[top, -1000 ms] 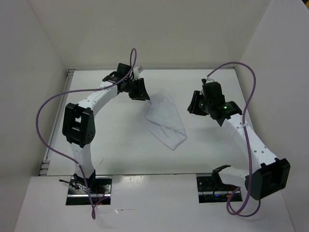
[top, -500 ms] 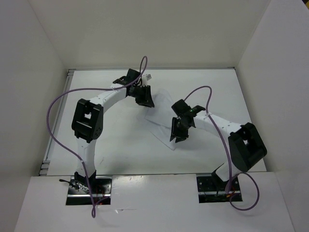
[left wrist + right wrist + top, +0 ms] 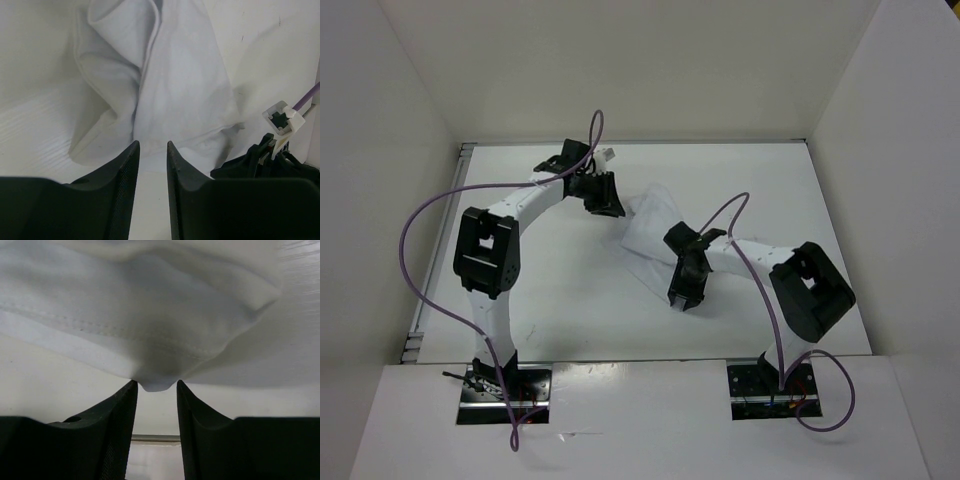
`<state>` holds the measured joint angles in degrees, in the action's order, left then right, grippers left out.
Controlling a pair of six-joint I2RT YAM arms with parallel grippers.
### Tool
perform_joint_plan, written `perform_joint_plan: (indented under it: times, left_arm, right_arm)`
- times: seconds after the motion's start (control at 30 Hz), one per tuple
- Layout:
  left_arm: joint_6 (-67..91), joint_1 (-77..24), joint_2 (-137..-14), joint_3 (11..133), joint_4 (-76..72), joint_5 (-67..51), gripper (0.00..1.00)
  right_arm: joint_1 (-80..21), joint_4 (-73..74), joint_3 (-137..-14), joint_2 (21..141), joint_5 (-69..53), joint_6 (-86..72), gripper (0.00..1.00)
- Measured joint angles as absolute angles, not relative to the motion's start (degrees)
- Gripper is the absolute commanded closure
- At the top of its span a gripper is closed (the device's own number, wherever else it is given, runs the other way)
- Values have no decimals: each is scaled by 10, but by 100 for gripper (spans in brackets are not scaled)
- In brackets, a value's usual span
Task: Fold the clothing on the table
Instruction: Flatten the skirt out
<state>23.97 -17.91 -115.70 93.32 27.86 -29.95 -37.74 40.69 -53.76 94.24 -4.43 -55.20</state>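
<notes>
The clothing (image 3: 650, 225) is a small white garment lying crumpled at the middle of the table (image 3: 560, 300). My left gripper (image 3: 611, 207) sits at its far-left edge. In the left wrist view the left gripper (image 3: 152, 147) is open, bare table shows between the fingers, and the clothing (image 3: 175, 85) lies just past the tips. My right gripper (image 3: 682, 298) is at the garment's near corner. In the right wrist view the right gripper (image 3: 155, 385) is open, with a hemmed corner of the clothing (image 3: 150, 305) resting loosely between the tips.
White walls enclose the table on three sides. A metal rim (image 3: 420, 320) runs along the left edge, and the rim (image 3: 150, 438) also shows below the right fingers. Purple cables (image 3: 425, 215) loop off both arms.
The right arm swung in from the right side and came down to the garment's near corner. The left gripper shifted slightly at the far-left edge and its jaws narrowed a little.
</notes>
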Motion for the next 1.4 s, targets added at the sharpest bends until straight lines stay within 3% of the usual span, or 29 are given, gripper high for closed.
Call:
perform_joint_plan:
  times: [0.4, 0.5, 0.7, 0.87, 0.97, 1.4]
  left_arm:
    - [239, -161, -1146, 915, 274, -301, 64]
    - [239, -159, -1145, 915, 274, -301, 64]
    - [238, -149, -1125, 893, 270, -301, 63]
    - [212, -144, -1115, 864, 272, -299, 47]
    - [185, -143, -1115, 857, 289, -295, 44]
    - [119, -143, -1125, 826, 262, -279, 52]
  right_arm:
    - [-369, 417, -515, 903, 10, -612, 58]
    - [-365, 414, -512, 911, 15, -618, 68]
    - [-363, 397, -529, 947, 8, -619, 100]
    - [-364, 427, -557, 967, 28, -618, 100]
    - [-364, 453, -575, 974, 72, -619, 100]
    - [-352, 492, -578, 973, 138, -616, 100]
